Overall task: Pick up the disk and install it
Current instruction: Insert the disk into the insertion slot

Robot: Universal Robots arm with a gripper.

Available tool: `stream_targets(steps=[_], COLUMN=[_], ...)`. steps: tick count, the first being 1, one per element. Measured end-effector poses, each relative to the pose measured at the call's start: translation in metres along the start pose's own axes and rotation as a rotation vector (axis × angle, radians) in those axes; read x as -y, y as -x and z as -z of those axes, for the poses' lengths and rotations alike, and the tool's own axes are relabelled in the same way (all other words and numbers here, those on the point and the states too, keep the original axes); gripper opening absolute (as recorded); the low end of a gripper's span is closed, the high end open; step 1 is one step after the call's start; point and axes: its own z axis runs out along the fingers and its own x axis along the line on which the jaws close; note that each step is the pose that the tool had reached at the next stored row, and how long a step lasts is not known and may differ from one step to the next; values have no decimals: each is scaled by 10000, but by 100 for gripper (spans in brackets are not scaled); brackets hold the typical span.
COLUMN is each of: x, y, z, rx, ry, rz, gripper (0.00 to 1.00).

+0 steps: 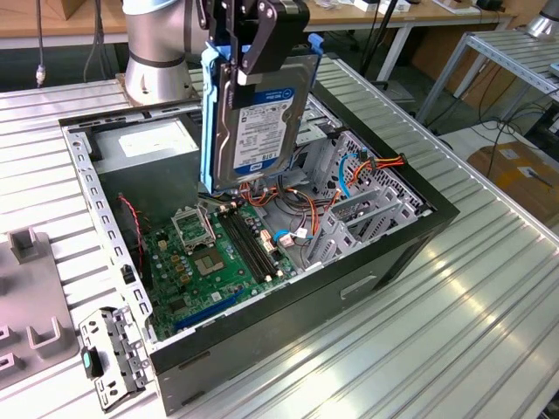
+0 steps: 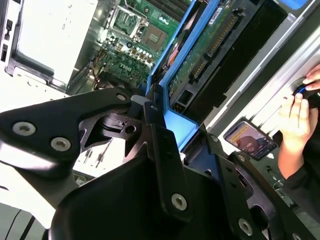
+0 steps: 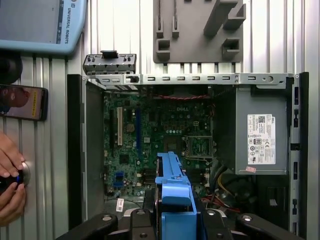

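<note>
Nearest in the exterior view, at about 7 o'clock, a loose metal bracket (image 1: 112, 356) lies on the ribbed counter (image 1: 454, 332), just beside the open computer case (image 1: 262, 345). Inside the case the green motherboard (image 1: 214, 257) lies bare. Toward 3 o'clock a perforated metal drive cage (image 1: 362, 209) stands among orange and blue cables (no drive can be made out seated in it).

Above the motherboard, clear of everything in the case, hangs the disk (image 1: 262, 118). It is upright on edge with its label facing the camera, and it sits in a blue carrier (image 1: 208, 113). The gripper (image 1: 243, 54) has its jaws pinching the disk's upper end through that carrier.

Farther back, at 11 o'clock, sits the grey power-supply box (image 1: 144, 144), and behind it the arm's base (image 1: 157, 52). In the first wrist view a person's hand (image 3: 10, 182) rests on the counter outside the case.

Judged from this, the pick-up is done: the disk is off the counter and over the case. The installing is not yet done, since the disk touches no bay.
</note>
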Motion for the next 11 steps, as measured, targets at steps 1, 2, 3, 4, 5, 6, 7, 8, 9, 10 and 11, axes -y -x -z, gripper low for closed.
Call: stream_targets(steps=[1,2,3,4,5,6,7,8,9,10,11], x=[34,58,93,117,122,125,128,129,129,130,130], y=[0,1,1,0,0,0,0,-1,-2,-6,-10], z=[0,0,-1,-2,-4,-4,-4,-4,-5,-5,-6], rx=[0,0,0,0,1,0,-1,-2,-1,-2,0], ry=[4,4,4,5,5,4,5,6,5,6,5], rz=[0,1,1,1,1,1,1,-1,0,1,0], gripper=[37,37,37,37,37,37,37,37,37,37,37])
